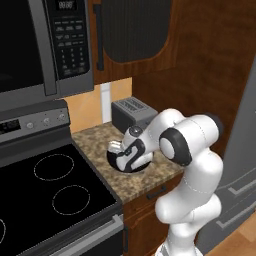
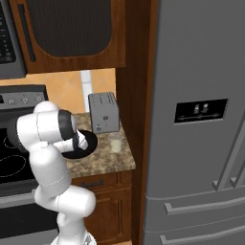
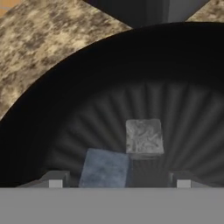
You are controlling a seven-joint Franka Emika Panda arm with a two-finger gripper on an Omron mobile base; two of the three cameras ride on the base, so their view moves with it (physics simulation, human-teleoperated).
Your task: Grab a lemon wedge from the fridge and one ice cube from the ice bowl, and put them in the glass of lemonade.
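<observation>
My gripper (image 3: 119, 180) reaches down inside the ice bowl (image 3: 65, 118), a shallow black ribbed dish on the counter (image 1: 145, 167). Its fingertips (image 3: 54, 180) stand wide apart and open, low over the bowl's floor. One bluish ice cube (image 3: 105, 169) lies between them, touching neither finger. A second pale grey ice cube (image 3: 144, 138) sits just beyond it. In the left base view the hand (image 1: 120, 150) dips into the bowl. The glass of lemonade (image 2: 115, 142) stands right of the bowl (image 2: 88, 143). The fridge (image 2: 201, 119) has its doors shut; the lemon wedge is hidden.
A grey toaster (image 1: 132, 112) (image 2: 104, 112) stands right behind the bowl against the wall. The black stove top (image 1: 45, 195) lies to the left, with a microwave (image 1: 45, 45) above it. The granite counter (image 2: 110, 162) is narrow, ending at the wood panel beside the fridge.
</observation>
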